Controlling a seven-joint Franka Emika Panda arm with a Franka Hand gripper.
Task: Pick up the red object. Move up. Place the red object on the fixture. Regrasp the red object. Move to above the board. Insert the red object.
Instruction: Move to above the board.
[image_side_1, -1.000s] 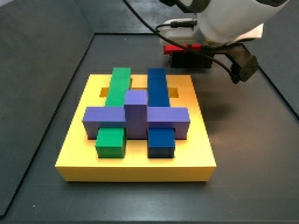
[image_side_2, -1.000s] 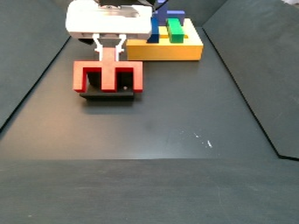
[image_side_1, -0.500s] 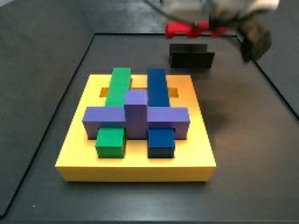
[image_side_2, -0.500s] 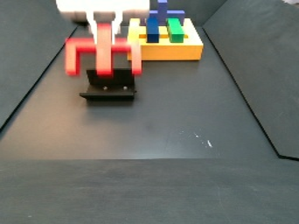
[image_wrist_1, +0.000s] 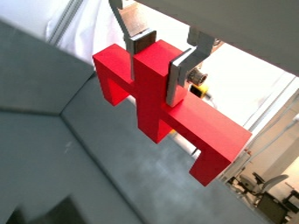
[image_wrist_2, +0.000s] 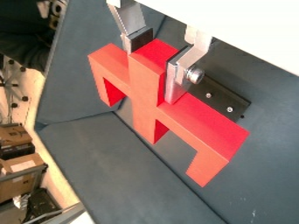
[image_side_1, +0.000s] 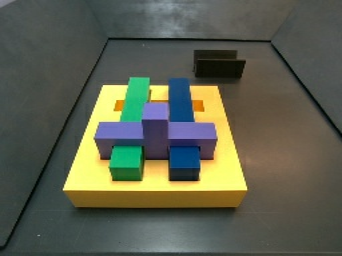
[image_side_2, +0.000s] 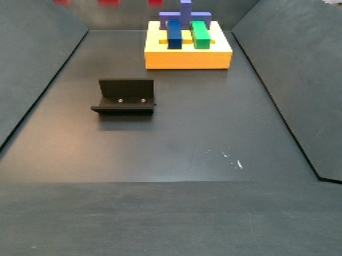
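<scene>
In both wrist views my gripper (image_wrist_1: 162, 54) (image_wrist_2: 158, 52) is shut on the red object (image_wrist_1: 158, 105) (image_wrist_2: 152, 96), its silver fingers clamping the middle prong. The red bar hangs high above the dark floor. Only red tips (image_side_2: 112, 2) show at the top edge of a side view, and the gripper is out of both side views. The fixture (image_side_1: 219, 65) (image_side_2: 126, 97) stands bare on the floor, and part of it (image_wrist_2: 225, 94) shows below the red object. The yellow board (image_side_1: 154, 190) (image_side_2: 187, 60) carries green, blue and purple blocks.
Raised dark walls (image_side_1: 54, 120) (image_side_2: 40, 90) border the floor on both sides. A purple cross-shaped block (image_side_1: 156, 130) sits across the board's middle, with orange slots (image_side_1: 201, 103) beside it. A small white mark (image_side_2: 230, 156) lies on the floor.
The gripper has risen with the red object from the fixture and left both side views. The fixture now stands bare.
</scene>
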